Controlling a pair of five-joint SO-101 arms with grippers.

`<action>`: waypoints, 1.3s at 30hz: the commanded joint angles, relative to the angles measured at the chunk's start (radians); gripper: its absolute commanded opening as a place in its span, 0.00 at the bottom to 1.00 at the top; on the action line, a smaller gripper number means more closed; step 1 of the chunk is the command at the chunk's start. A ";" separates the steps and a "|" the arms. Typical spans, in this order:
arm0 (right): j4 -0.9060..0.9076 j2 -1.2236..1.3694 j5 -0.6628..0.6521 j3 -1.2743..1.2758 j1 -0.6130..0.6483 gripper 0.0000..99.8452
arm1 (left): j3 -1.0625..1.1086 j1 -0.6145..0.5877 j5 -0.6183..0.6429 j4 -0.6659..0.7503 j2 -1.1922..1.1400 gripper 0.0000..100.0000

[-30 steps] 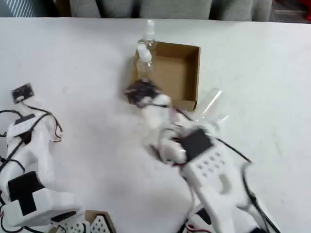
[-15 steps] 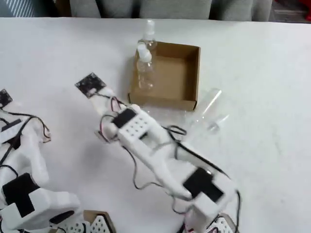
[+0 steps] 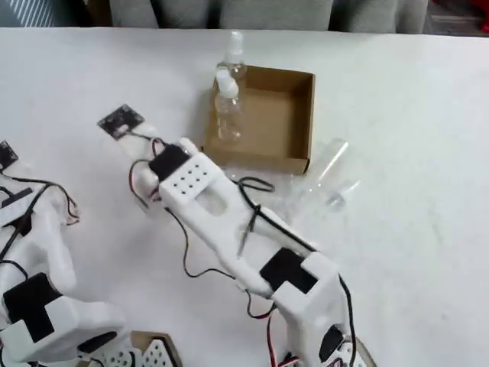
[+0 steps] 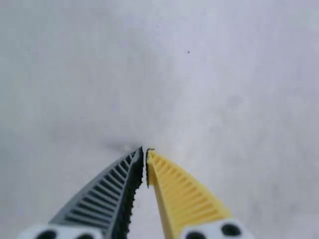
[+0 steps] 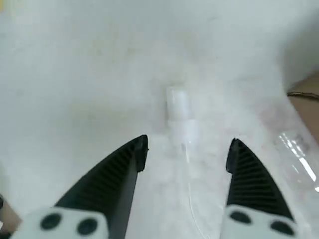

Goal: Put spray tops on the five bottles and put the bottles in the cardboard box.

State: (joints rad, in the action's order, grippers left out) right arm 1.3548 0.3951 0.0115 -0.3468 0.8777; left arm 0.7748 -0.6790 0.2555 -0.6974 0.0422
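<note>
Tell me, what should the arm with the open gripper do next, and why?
Probably lower the right gripper and close it on the spray top: the top lies loose on the table, just ahead of the open gripper, and nothing is held yet.

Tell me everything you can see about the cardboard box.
The cardboard box is plain brown, shallow, roughly square and open on top. It sits flat on the white table, toward the far side. A clear bottle with a spray top stands upright at its left wall, apparently inside.
</note>
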 commanded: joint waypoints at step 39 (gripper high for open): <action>-0.220 -1.041 -0.704 1.369 -0.716 0.19 | -0.049 0.010 -0.041 0.018 0.024 0.02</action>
State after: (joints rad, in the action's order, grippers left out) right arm 1.2045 -0.6206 -0.6774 1.0035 0.1903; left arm 0.7748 -0.6790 0.2248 -0.6974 0.0422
